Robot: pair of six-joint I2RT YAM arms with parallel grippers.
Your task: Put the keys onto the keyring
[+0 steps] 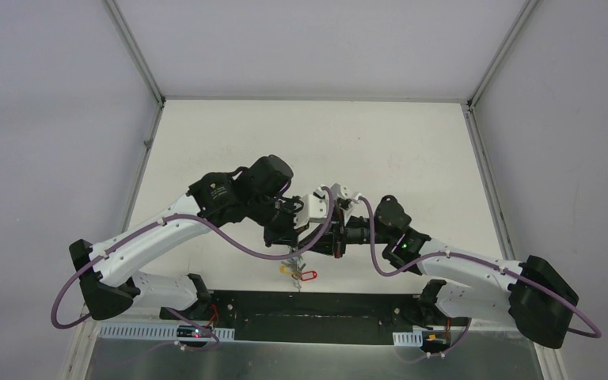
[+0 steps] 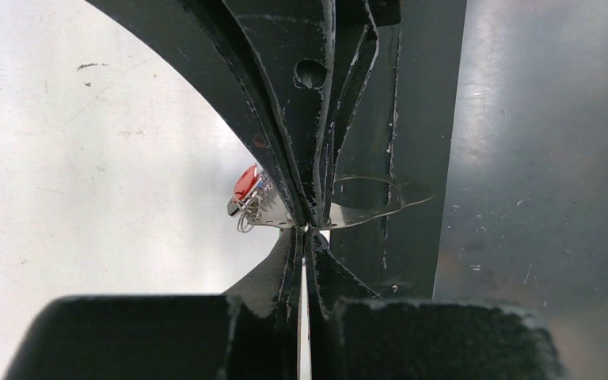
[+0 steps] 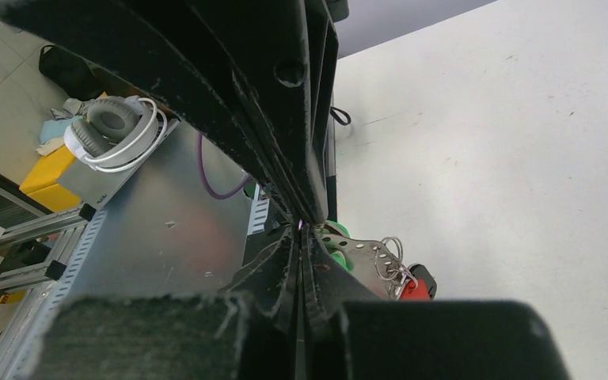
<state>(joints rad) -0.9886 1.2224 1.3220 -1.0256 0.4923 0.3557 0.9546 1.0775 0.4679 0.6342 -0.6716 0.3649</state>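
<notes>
Left gripper (image 2: pixel 309 226) is pressed together on the flat metal plate of the keyring (image 2: pixel 364 177), which sticks out to one side of its tips, with a red tag (image 2: pixel 245 182) and a tangle of small rings hanging on the other side. Right gripper (image 3: pixel 302 226) is pinched tight too, and from its own camera I judge it has the same plate (image 3: pixel 335 235), the green tag hanging behind the tips. From above, the two meet tip to tip over the near edge of the worktop (image 1: pixel 324 142), the bunch dangling below them. I can't find the blue tag in any view.

For the threading, I'd hold the ring dead steady, bring the key's eye onto it, and slide it along slowly. A twist of either wrist could spring the plate out.

Surface is plain white and matte, lightly scuffed. Off the near edge I see a bare metal plate (image 3: pixel 166 229), a purple cable (image 3: pixel 222 186) and white headphones (image 3: pixel 111 131).
</notes>
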